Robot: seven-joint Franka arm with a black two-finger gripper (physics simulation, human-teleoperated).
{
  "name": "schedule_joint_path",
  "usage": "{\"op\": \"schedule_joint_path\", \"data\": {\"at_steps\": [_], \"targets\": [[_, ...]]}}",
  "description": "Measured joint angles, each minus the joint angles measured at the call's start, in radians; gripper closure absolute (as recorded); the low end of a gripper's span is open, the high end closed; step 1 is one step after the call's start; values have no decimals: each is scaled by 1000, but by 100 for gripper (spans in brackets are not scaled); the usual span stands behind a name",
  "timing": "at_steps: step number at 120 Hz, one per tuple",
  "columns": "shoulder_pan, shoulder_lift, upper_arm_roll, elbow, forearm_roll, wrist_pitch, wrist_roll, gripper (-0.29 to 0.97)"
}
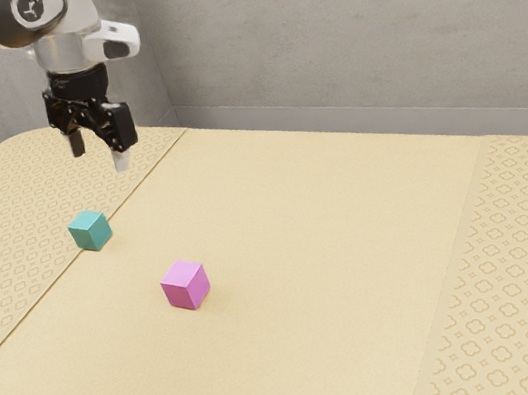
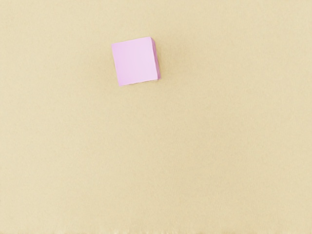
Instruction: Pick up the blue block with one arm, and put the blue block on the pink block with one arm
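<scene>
On the plain tan middle of the table (image 1: 353, 243), toward the exterior view's left and at the seam with a patterned strip (image 1: 6, 230): item 1, blue block (image 1: 90, 230), a small teal-blue cube, resting flat on 1 face, untouched. Likely handling: light, rigid, smooth-sided, not fragile. Its flat parallel faces suit a 2-finger pinch across opposite sides, taken round the middle so that it will not pivot out. Item 2, pink block (image 1: 185, 285), a cube of like size, nearer and to the right of the blue one, apart from it with bare table between. The wrist view looks straight down on the pink block (image 2: 135, 61), whose top is a level but small landing place, so the stack will probably want careful centring. Item 3, gripper (image 1: 100, 160), black, hanging in the air above and slightly beyond the blue block, its 2 fingers spread apart and holding nothing. Surroundings: a 2nd patterned strip (image 1: 524, 296) at the right, a grey wall (image 1: 336, 23) behind. Obstructions: nothing seen between gripper and blue block; the pink block stands far enough aside that a straight descent should not brush it.
</scene>
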Motion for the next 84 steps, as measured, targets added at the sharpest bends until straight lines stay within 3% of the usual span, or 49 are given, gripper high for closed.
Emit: {"op": "schedule_joint_path", "data": {"at_steps": [6, 16, 26, 34, 46, 84], "targets": [[-1, 0, 9, -65, -1, 89, 11, 0], [-67, 5, 104, -107, -6, 182, 26, 0], [-110, 93, 199, -71, -23, 237, 58, 0], [-83, 159, 241, -21, -37, 268, 94, 0], [40, 268, 265, 58, -64, 299, 156, 0], [164, 525, 271, 300, -95, 315, 338, 0]]}}
